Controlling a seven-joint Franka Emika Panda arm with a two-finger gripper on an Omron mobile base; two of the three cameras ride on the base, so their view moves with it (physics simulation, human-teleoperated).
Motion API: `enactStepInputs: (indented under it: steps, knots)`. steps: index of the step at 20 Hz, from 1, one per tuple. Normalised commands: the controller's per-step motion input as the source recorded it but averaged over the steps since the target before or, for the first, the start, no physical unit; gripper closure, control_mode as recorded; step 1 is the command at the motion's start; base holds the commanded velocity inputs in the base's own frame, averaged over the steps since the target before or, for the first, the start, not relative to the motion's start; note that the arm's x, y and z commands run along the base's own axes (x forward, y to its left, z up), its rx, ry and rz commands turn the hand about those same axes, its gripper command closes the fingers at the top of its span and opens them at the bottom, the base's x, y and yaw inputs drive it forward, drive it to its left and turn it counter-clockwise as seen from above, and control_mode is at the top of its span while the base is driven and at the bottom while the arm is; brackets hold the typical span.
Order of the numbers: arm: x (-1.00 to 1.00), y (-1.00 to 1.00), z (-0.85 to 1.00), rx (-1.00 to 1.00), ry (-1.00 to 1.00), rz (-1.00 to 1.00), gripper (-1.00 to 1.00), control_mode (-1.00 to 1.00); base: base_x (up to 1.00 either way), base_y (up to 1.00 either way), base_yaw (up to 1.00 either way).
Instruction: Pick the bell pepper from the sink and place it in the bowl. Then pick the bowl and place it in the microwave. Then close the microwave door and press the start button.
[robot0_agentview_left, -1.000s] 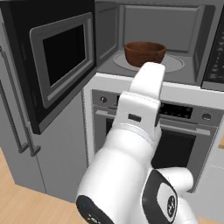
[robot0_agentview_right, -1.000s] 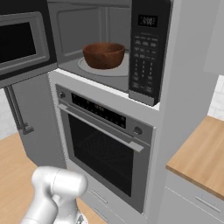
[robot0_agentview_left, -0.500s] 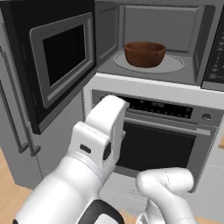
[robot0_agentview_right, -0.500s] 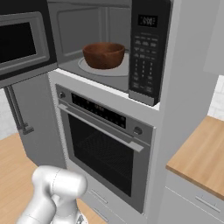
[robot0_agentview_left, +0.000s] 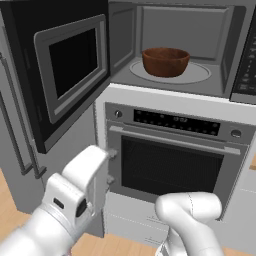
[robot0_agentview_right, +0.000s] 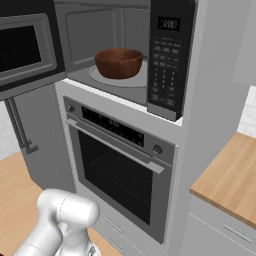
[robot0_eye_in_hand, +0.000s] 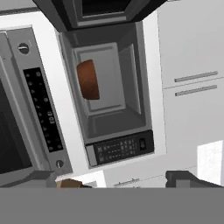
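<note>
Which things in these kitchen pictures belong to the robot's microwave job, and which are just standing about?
Part of the job:
- bowl, sitting on the turntable
- microwave, interior exposed
- microwave door, swung open
- button panel

Just standing about:
- oven below, door closed
- wooden counter
- cabinet drawers

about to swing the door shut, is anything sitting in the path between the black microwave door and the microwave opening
Nothing visible does. The black, steel-framed microwave door stands swung open to the left, and the reddish-brown wooden bowl sits well inside on the round glass turntable, behind the front edge. The white arm is low, in front of the oven.
</note>
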Motion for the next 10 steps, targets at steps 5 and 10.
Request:
enactStepInputs:
  steps: [5, 10]
  knots:
    - [0.15, 0.42, -0.37, 0.02, 0.00, -0.03, -1.00, -1.00, 0.00, 0.00, 0.00]
    - [0.54, 0.42, -0.31, 0.00, 0.08, -0.01, -1.00, -1.00, 0.00, 0.00, 0.00]
